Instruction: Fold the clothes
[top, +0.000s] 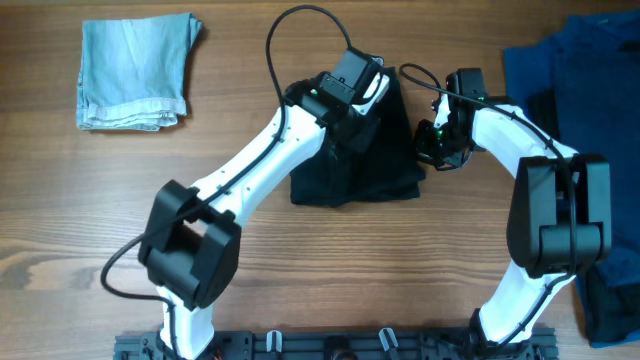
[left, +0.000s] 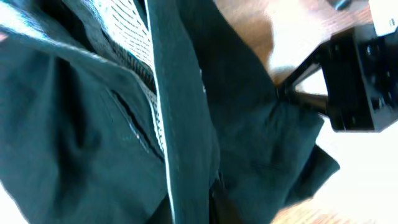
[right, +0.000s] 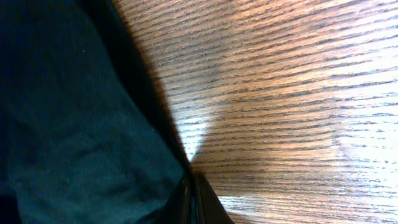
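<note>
Here, the right tool grips the black shorts, fully closed — left tool's state unclear.

Overhead evenly lit; wrist views blurry, table seemingly overexposed.

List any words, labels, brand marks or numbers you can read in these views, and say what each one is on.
No readable text in any view.
The black shorts show no tag or print.
The grey waistband lining has only a woven stripe pattern.
The pale-blue folded cloth and the dark-blue heap show no label.
The left arm and right arm show no legible marking.
</note>
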